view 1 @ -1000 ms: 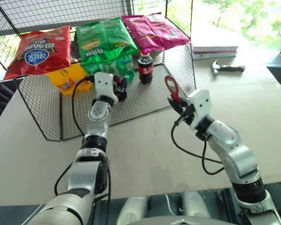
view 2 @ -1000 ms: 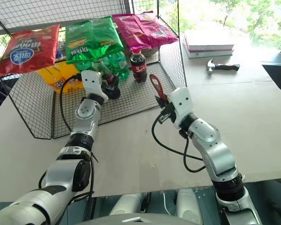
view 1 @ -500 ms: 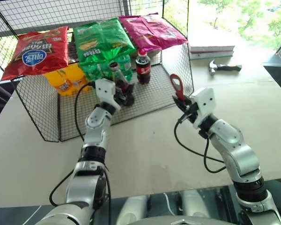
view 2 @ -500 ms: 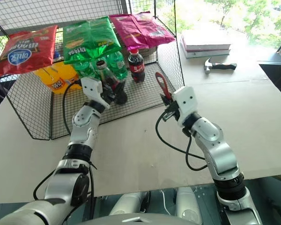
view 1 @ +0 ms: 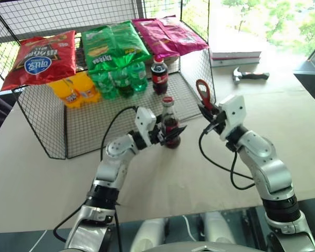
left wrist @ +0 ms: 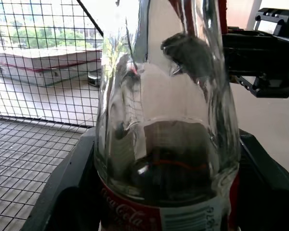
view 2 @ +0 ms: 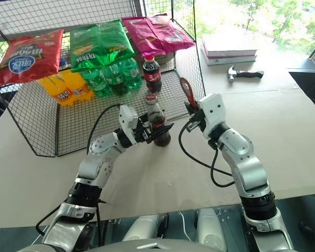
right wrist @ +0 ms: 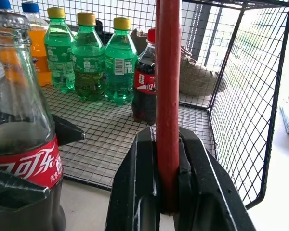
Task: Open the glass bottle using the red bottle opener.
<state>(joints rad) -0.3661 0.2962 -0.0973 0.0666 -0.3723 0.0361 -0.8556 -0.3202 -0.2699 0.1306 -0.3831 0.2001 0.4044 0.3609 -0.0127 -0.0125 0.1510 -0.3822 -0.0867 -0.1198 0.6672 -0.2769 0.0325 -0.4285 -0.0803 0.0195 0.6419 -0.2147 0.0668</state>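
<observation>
Bottle held upright by the left gripper, opener pinched in the right.

The left gripper [view 1: 168, 134] clasps the glass bottle [view 1: 169, 125] around its lower body, just past the open front edge of the wire rack [view 1: 42, 113]. To its right, the right gripper [view 1: 209, 111] is clamped on the handle of the red bottle opener [view 1: 203, 93], ring head up, near the cap but apart from it. The right wrist view adds green bottles [right wrist: 89, 57] and a plastic cola bottle [right wrist: 145, 82] beyond the fingers [right wrist: 144, 183]. Whether the glass bottle's base touches the table [view 1: 163, 173] is hard to tell. Bare table lies below both hands.
</observation>
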